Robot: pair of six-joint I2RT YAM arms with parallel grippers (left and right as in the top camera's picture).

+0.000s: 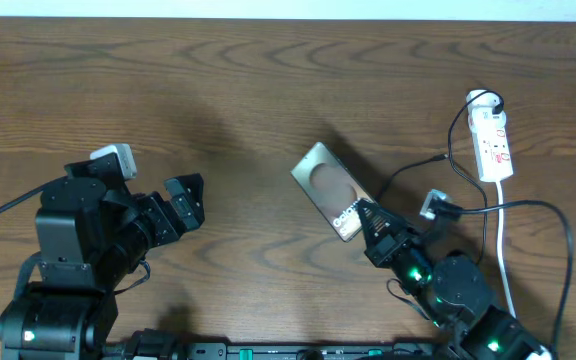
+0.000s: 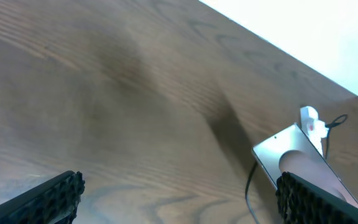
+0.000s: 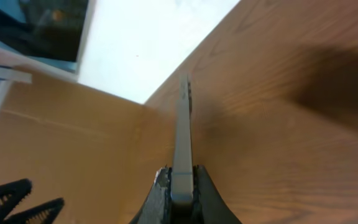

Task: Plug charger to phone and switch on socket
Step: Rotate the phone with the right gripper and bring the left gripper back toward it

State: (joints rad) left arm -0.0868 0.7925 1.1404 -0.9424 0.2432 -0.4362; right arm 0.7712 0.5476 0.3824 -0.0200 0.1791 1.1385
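The phone [image 1: 326, 186], bronze-grey with a pale oval mark, is held slanted in the air above mid-table. My right gripper [image 1: 365, 222] is shut on its near end. The right wrist view shows the phone [image 3: 182, 134] edge-on, pinched between my right gripper's [image 3: 183, 178] fingers. The white socket [image 1: 492, 142] sits at the far right with a black plug head [image 1: 492, 101] at its far end. The charger's thin black cable [image 1: 411, 170] runs from there toward the phone; its tip is hidden behind my right gripper. My left gripper [image 1: 184, 200] stands open over bare wood, left of the phone [image 2: 289, 155].
The socket's white cord [image 1: 503, 240] trails toward the near edge beside my right arm. A black cable loop [image 1: 558, 225] lies right of it. In the left wrist view the socket [image 2: 310, 122] peeks out beyond the phone, and a thin cable [image 2: 249, 186] runs beside it.
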